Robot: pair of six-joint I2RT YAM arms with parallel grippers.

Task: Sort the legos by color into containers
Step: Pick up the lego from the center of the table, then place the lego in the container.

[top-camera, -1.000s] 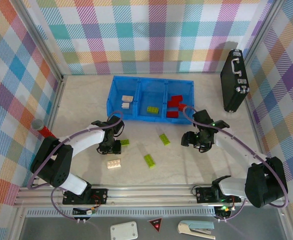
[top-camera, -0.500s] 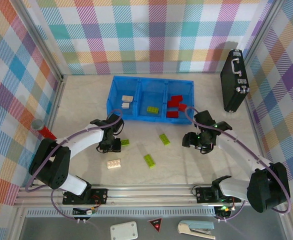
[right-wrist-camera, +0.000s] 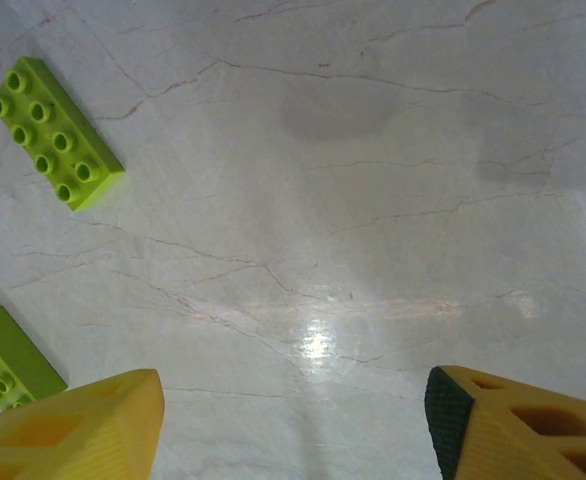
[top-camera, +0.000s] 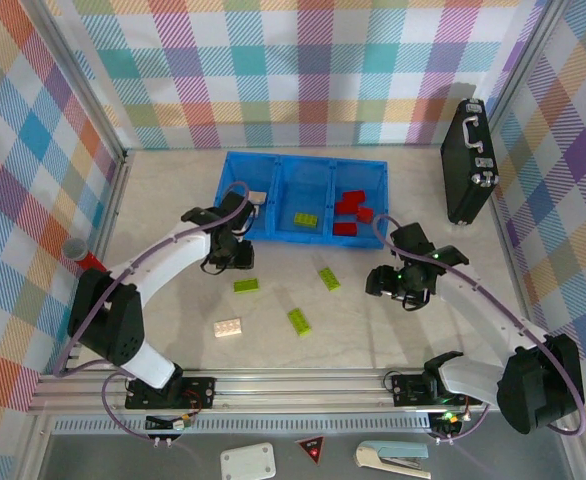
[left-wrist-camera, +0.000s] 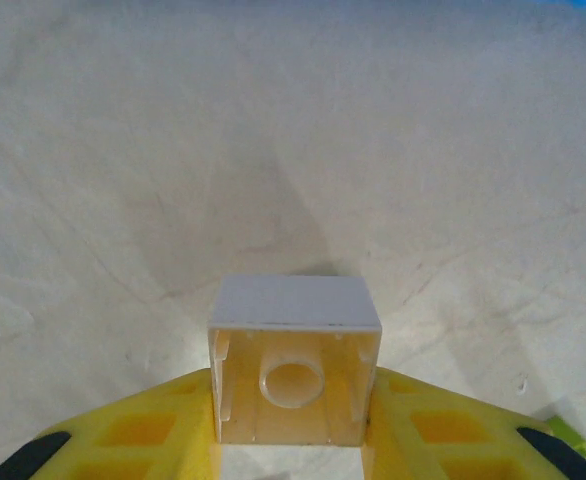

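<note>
Since a second ago the left gripper (top-camera: 233,256) has swung away from the table's (top-camera: 163,210) middle toward the tray (top-camera: 303,162), its fingers (left-wrist-camera: 143,430) pinched narrow on a cream brick (left-wrist-camera: 295,375) that hangs hollow side toward the wrist camera. One green brick (top-camera: 245,285) that lay right beside the gripper then now sits uncovered and apart from it; a loose cream piece (top-camera: 228,326) and two more greens (top-camera: 299,320) (top-camera: 329,278) lie where they were. To finish this step well, the arm should probably carry on over the tray's near wall, centre above the left compartment (top-camera: 235,172), where other cream pieces (top-camera: 256,198) already rest, and let go low so the brick does not bounce into the green section. On the right, the right gripper (right-wrist-camera: 293,395) has barely shifted: it hovers wide and empty over bare table near the greens.
</note>
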